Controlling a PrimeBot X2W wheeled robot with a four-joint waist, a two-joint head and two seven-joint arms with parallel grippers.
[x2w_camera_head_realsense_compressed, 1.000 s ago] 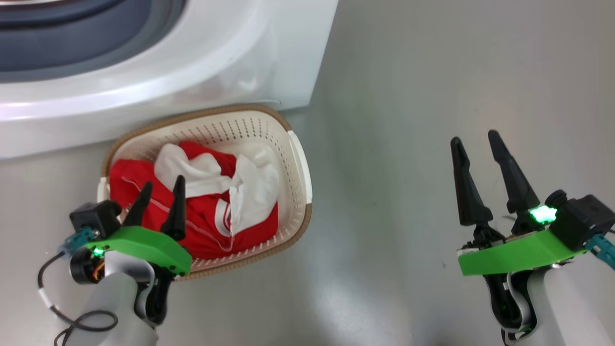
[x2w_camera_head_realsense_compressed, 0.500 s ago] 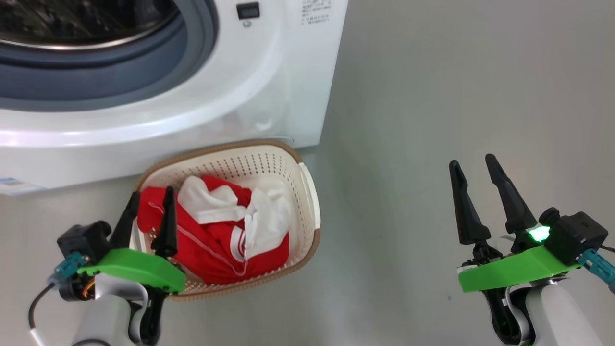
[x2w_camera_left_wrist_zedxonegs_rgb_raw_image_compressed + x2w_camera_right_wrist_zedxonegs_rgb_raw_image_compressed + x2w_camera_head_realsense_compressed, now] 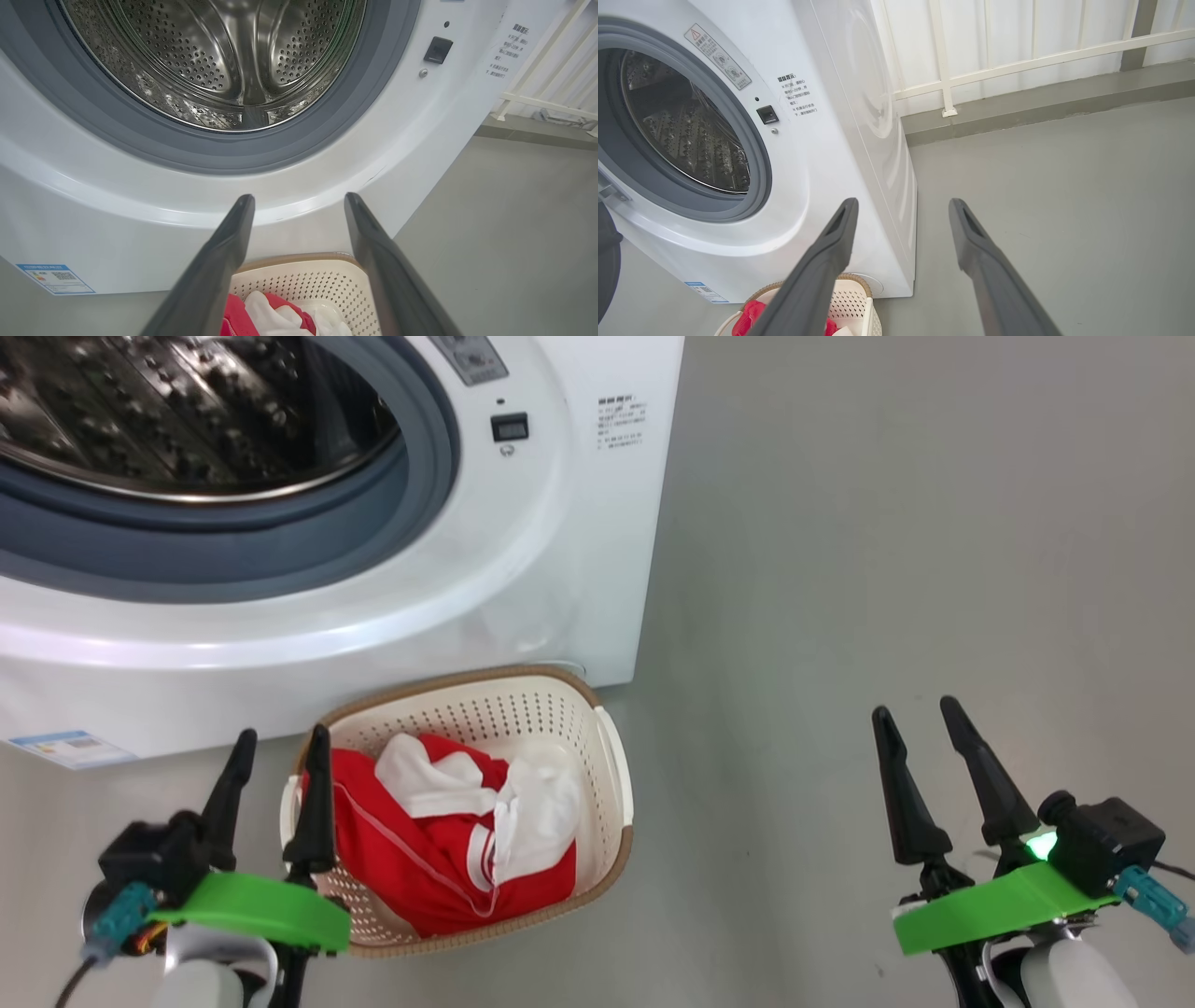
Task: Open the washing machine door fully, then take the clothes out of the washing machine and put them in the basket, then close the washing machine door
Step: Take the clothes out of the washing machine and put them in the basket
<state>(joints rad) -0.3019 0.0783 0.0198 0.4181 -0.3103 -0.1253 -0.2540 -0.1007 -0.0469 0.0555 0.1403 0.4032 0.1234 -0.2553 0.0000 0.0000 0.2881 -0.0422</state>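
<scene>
Red clothes (image 3: 439,868) sit in the basket (image 3: 614,775), lower centre; left hand (image 3: 283,735) and right hand (image 3: 915,709) gape empty; the closing door (image 3: 606,266) may clip it.

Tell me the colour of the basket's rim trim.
Brown, on the cream-white basket; head view shows it best.

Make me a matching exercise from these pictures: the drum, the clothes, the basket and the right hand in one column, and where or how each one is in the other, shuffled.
Column one
1. drum
2. clothes
3. basket
4. right hand

Column two
A. open, above bare floor
B. on the floor, right in front of the washing machine
C. piled in the basket
D. shiny perforated steel, no clothes seen inside

Pairs: 1-D, 2-C, 3-B, 4-A
</scene>
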